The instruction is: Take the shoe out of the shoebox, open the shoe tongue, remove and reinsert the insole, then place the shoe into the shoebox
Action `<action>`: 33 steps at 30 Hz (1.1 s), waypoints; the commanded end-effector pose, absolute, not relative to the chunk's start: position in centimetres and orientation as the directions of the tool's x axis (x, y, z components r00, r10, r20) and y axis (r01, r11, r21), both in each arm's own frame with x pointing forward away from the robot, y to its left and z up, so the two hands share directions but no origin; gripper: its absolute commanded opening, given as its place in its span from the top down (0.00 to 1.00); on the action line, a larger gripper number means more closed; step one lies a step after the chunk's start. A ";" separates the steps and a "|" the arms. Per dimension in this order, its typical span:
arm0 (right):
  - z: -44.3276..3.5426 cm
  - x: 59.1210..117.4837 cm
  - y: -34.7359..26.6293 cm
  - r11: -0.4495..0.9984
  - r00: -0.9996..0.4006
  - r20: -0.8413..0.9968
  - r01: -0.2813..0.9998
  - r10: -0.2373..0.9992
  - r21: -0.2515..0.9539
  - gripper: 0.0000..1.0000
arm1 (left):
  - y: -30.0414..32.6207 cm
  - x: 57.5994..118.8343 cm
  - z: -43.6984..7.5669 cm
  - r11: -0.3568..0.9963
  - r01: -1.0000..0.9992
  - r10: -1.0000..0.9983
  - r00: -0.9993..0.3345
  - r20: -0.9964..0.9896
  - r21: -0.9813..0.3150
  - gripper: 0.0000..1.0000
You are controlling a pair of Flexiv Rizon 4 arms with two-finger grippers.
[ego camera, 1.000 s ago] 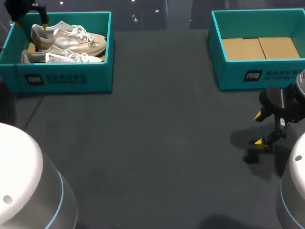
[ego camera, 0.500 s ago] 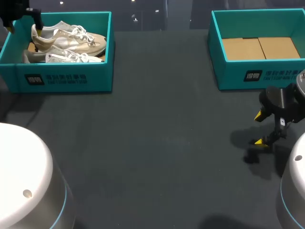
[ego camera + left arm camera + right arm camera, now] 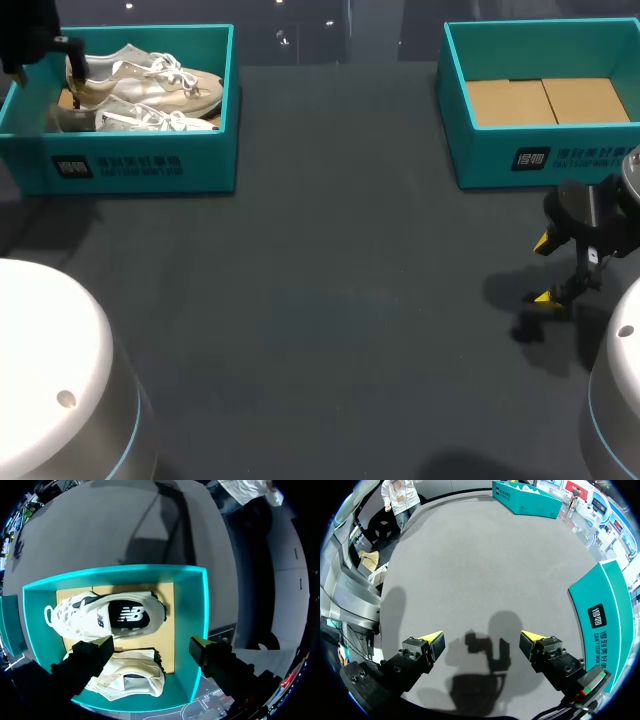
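You are looking at a dark grey surface (image 3: 330,300) carrying a second teal box (image 3: 480,150) at its far right, showing brown cardboard inside.

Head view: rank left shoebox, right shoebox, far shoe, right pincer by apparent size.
1. left shoebox and right shoebox: look alike, and the right one is cropped, so unranked.
2. far shoe
3. right pincer, smallest

grippers: 2, left gripper (image 3: 151,645) and right gripper (image 3: 481,637) | boxes (image 3: 130,165) (image 3: 540,160): 2 | shoes (image 3: 107,617) (image 3: 131,680): 2, both under the left gripper
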State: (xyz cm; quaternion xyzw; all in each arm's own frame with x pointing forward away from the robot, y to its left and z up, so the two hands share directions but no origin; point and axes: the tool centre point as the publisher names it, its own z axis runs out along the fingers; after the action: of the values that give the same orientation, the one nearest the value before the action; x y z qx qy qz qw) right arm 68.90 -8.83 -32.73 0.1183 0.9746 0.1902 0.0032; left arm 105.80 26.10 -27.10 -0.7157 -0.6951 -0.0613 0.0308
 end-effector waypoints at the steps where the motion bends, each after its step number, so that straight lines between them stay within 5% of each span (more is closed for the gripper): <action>1: -32.7 68.7 -8.8 0.900 -0.972 0.036 0.229 0.233 0.370 0.00 | 26.1 104.5 -27.7 -0.033 0.998 0.991 0.024 0.133 0.060 0.00; 13: -32.7 68.7 -8.8 0.900 -0.972 0.036 0.229 0.233 0.370 0.00 | 26.7 103.3 -29.9 -0.036 0.998 0.992 0.030 0.120 0.047 0.00; 21: -32.7 68.7 -8.8 0.900 -0.972 0.036 0.229 0.233 0.370 0.00 | 26.9 103.7 -31.7 -0.029 0.999 0.991 0.024 0.130 0.034 0.16; 33: -32.7 68.7 -8.8 0.900 -0.972 0.036 0.229 0.233 0.370 0.00 | 27.5 103.6 -33.6 -0.032 0.999 0.990 0.031 0.137 0.004 0.21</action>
State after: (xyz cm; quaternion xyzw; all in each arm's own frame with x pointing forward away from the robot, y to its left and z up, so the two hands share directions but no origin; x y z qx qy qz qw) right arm 68.89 -8.83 -32.73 0.1182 0.9746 0.1902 0.0032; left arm 103.34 27.36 -33.27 -0.7162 -0.6944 -0.0525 0.0461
